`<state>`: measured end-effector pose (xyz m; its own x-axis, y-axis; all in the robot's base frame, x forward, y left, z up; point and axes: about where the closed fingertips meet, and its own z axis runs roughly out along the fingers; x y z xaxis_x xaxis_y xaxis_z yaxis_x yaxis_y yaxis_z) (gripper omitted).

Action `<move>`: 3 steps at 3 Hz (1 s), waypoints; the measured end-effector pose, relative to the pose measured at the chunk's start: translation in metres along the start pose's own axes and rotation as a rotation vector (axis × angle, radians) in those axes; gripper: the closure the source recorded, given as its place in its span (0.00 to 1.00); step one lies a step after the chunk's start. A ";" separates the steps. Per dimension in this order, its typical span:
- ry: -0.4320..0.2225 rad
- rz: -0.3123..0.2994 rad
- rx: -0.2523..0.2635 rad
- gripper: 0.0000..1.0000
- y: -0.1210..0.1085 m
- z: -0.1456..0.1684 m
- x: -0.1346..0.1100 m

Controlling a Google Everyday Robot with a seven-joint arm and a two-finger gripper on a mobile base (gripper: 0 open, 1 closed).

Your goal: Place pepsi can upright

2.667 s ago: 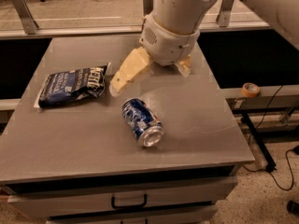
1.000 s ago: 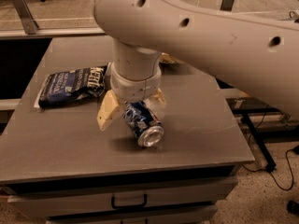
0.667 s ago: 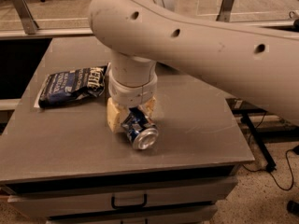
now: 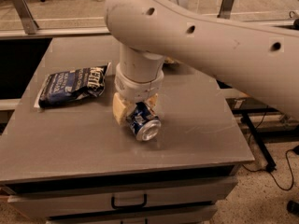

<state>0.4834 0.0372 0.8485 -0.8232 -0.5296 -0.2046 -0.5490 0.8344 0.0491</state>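
Camera view | pepsi can (image 4: 144,122) tilted | directly beneath gripper (image 4: 135,107)

I see the table (image 4: 196,139) across the centre of the view, with a drawer (image 4: 187,195) below its front edge. The snack bag (image 4: 72,84) lies on the table's left half, towards the rear. The can (image 4: 144,121) is near the middle of the table, to the right of and in front of the bag. It is tilted, with its top towards the front edge. I cannot tell whether it touches the surface. The gripper (image 4: 137,107) is directly above and behind the can, with one finger pressed against each side of it. The arm (image 4: 210,36) extends from the gripper up and to the right, over the table's rear right area. A cable (image 4: 275,171) lies on the floor to the right of the table.
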 end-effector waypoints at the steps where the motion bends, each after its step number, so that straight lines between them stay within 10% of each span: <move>1: -0.154 0.027 -0.088 1.00 -0.033 -0.027 -0.004; 3: -0.488 0.104 -0.195 1.00 -0.086 -0.079 0.002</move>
<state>0.5173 -0.0474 0.9210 -0.7371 -0.2744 -0.6176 -0.5234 0.8099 0.2648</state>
